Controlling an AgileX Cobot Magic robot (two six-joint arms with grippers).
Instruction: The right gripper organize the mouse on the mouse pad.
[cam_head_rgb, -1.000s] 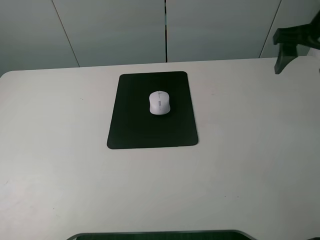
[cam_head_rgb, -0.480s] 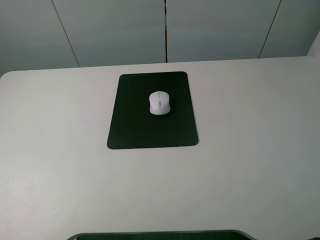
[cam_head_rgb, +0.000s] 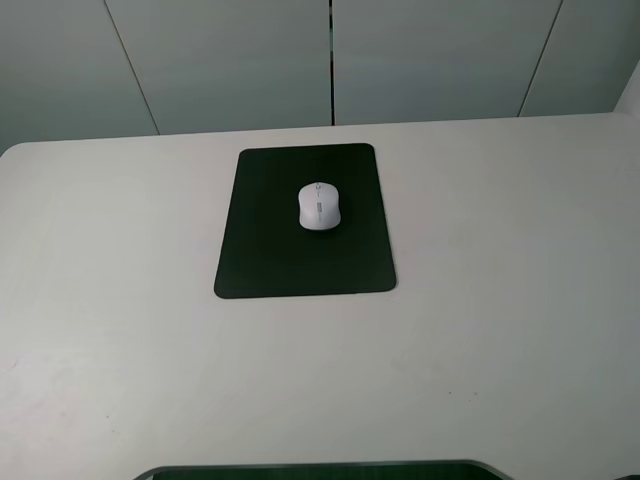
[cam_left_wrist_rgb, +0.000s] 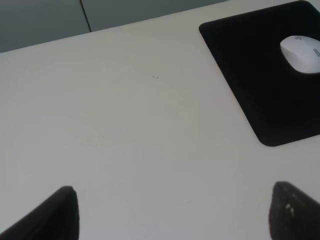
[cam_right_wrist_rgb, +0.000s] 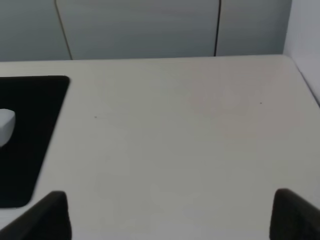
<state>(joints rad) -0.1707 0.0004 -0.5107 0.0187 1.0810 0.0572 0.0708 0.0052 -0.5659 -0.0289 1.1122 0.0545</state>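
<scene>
The white mouse (cam_head_rgb: 319, 206) rests on the black mouse pad (cam_head_rgb: 270, 255), in its far half, near the middle of the table. Both also show in the left wrist view, the mouse (cam_left_wrist_rgb: 301, 47) on the pad (cam_left_wrist_rgb: 260, 75), and at the edge of the right wrist view, the mouse (cam_right_wrist_rgb: 5, 126) on the pad (cam_right_wrist_rgb: 27, 115). No arm shows in the exterior high view. My right gripper (cam_right_wrist_rgb: 170, 215) is open and empty over bare table to the right of the pad. My left gripper (cam_left_wrist_rgb: 175, 212) is open and empty over bare table to the left of the pad.
The white table (cam_head_rgb: 500, 300) ends at a grey panelled wall (cam_head_rgb: 330, 60) behind. A dark edge (cam_head_rgb: 320, 468) shows at the table's front. The table's right edge (cam_right_wrist_rgb: 305, 80) shows in the right wrist view.
The right arm, seen at the exterior view's top right one second ago, has left that view. The mouse and pad have not moved.
</scene>
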